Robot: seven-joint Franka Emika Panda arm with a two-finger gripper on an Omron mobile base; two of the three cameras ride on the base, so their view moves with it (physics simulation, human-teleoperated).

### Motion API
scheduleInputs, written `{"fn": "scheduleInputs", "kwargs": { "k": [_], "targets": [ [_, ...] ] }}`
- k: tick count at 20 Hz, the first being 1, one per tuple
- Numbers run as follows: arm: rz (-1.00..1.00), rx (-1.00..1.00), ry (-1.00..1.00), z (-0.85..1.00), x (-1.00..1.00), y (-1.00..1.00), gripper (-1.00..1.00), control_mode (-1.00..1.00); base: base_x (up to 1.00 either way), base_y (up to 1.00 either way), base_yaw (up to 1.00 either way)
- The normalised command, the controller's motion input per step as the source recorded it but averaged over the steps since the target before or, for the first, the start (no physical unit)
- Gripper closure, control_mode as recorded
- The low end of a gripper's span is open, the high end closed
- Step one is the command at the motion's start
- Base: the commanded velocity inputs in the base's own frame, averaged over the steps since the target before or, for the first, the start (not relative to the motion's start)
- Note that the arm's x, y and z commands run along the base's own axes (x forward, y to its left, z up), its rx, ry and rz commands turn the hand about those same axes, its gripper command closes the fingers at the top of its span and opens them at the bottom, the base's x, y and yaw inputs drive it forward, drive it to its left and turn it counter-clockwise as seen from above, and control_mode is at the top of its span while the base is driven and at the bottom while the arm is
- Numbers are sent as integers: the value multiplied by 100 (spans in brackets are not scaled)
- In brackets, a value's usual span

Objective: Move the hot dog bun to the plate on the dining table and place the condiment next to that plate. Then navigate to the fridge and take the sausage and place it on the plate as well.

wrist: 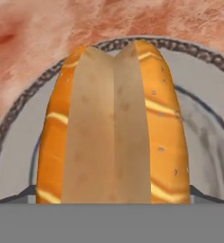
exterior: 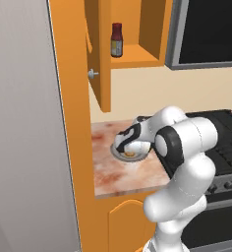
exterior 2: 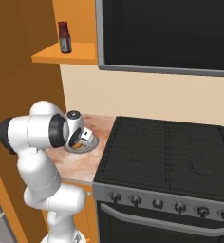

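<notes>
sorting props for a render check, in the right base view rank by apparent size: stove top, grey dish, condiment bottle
1. stove top, by far the largest
2. grey dish, partly hidden behind the arm
3. condiment bottle; it sits farther back, so its place against the dish is unsure

Orange-tan bun (wrist: 115, 128) with pale brown split, on a grey dish (wrist: 206, 118) with a dark, seemingly speckled rim. Reddish marbled counter (exterior: 108, 172). Dark red-brown bottle (exterior: 117, 40), red cap.
</notes>
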Motion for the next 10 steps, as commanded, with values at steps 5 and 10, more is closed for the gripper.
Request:
{"fn": "scheduleInputs", "kwargs": {
  "k": [5,10],
  "targets": [
    [-1,0,-8,10,-20,0,100,-100,0,0,0],
    [0,0,-17,95,-82,-8,100,-100,0,0,0]
  ]
}}
